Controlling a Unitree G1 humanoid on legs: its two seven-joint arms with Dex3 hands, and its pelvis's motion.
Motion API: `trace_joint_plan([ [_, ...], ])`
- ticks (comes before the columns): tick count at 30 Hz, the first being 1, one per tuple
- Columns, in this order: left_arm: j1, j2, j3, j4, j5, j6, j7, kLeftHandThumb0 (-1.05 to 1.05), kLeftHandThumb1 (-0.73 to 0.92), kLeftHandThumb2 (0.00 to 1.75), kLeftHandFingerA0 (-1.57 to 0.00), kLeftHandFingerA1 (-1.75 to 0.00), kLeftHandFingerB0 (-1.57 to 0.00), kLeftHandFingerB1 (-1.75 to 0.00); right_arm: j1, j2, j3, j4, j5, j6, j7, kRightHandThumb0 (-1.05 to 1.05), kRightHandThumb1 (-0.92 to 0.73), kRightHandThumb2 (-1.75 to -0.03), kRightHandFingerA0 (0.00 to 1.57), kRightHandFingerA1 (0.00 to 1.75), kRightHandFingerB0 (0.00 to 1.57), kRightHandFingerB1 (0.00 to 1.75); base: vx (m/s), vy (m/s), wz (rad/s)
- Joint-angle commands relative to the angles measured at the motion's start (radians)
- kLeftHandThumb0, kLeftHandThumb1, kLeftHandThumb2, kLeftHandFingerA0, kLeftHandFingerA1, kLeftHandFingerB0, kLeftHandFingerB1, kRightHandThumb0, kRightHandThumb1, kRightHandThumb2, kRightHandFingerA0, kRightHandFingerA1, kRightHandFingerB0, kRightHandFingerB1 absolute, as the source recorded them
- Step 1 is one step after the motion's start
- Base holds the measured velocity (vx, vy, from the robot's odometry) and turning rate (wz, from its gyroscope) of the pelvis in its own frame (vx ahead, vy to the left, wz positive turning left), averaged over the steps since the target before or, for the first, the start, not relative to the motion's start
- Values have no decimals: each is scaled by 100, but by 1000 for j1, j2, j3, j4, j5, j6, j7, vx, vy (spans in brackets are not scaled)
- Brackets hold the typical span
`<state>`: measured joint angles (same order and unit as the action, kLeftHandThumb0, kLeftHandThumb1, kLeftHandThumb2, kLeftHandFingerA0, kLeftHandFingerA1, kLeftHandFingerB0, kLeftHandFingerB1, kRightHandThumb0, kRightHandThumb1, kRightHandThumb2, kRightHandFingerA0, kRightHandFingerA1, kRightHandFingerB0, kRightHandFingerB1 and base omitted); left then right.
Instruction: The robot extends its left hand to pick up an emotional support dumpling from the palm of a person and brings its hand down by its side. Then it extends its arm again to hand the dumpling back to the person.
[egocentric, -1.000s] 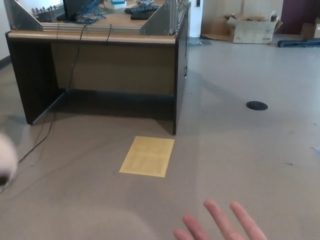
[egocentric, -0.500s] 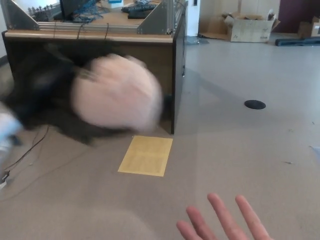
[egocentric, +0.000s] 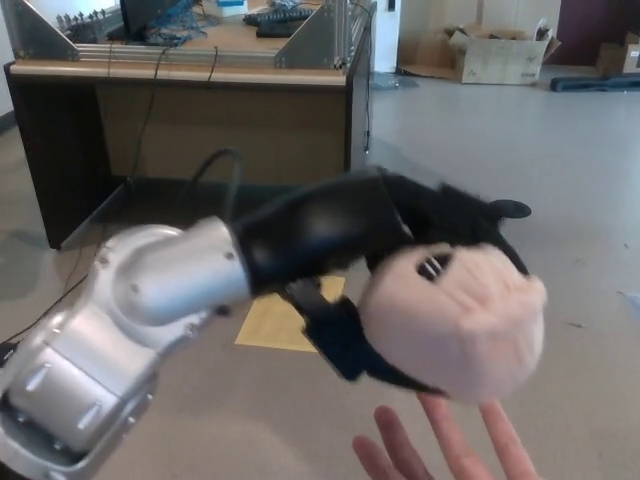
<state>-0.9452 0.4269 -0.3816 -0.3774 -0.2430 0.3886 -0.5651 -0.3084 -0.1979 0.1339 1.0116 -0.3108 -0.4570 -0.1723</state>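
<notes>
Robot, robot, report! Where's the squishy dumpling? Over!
Left hand shut on dumpling. Dumpling just above person's open hand. Right hand not in view. Nothing between.

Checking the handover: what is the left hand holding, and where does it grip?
The left hand holds the plush dumpling, gripping its top and back, above the person's open palm.
</notes>
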Motion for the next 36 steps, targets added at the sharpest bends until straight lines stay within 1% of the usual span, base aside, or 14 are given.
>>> trace_joint_plan([
  [1,-12,-5,-29,-6,50,55,-41,-9,67,75,-111,-114,-93,-79,-10,-13,2,2,1,-3,2,-27,-65,-59,76,53,67,47,0,0,0],
  [13,32,9,-80,-60,105,91,-77,-20,72,61,-101,-119,-73,-48,-33,-20,2,6,10,-22,24,-26,-65,-58,76,56,66,48,0,0,0],
  [16,62,20,-90,-61,158,47,-66,-46,58,58,-82,-56,-45,-35,-33,-23,9,11,0,-43,11,-29,-66,-59,67,51,61,45,0,0,0],
  [18,64,25,-100,-59,186,35,-69,-69,47,78,-56,-52,-31,-42,-28,-24,20,-2,-26,-25,-29,-40,-66,-60,72,60,57,42,0,0,0],
  [19,64,25,-102,-56,191,26,-75,-71,54,57,-44,-37,-28,-30,-30,-23,21,-12,-22,3,-14,-45,-67,-60,81,70,60,43,0,0,0],
  [20,63,28,-103,-56,196,23,-83,-81,44,80,-24,-42,-15,-36,-38,-26,24,-13,-18,27,16,-48,-65,-64,75,62,56,45,0,0,0],
  [22,61,29,-106,-54,203,14,-92,-84,54,58,-25,-34,-15,-27,-47,-26,23,-3,-9,39,36,-41,-68,-58,77,58,60,43,0,0,0],
  [23,59,34,-112,-55,207,12,-106,-85,48,85,-11,-41,-7,-19,-53,-26,25,25,-11,10,25,-32,-67,-59,72,53,64,46,0,0,0],
  [24,56,39,-115,-56,210,11,-119,-91,50,64,-7,-29,-3,-21,-55,-25,24,37,-10,0,24,-29,-68,-58,70,50,63,45,0,0,0],
  [26,50,47,-119,-60,214,11,-139,-90,53,57,-7,-29,0,-21,-55,-23,19,37,0,2,36,-27,-67,-59,74,52,65,46,0,0,0],
  [28,54,54,-122,-60,216,6,-153,-77,40,88,-2,-23,0,-7,-45,-26,15,14,9,2,55,-30,-68,-59,76,53,66,46,0,0,0],
  [29,50,59,-124,-64,214,23,-164,-95,50,65,0,-25,0,-16,-44,-30,16,6,6,12,62,-30,-68,-59,74,53,65,46,0,0,0],
  [31,48,64,-120,-68,207,48,-179,-79,43,88,0,-15,0,0,-40,-36,30,-4,-18,3,39,-30,-69,-59,72,52,62,45,0,0,0],
  [36,51,71,-91,-60,199,45,-200,-77,42,86,0,-13,0,0,-31,-26,24,-44,-1,50,60,-27,-68,-60,72,53,62,45,0,0,0],
])
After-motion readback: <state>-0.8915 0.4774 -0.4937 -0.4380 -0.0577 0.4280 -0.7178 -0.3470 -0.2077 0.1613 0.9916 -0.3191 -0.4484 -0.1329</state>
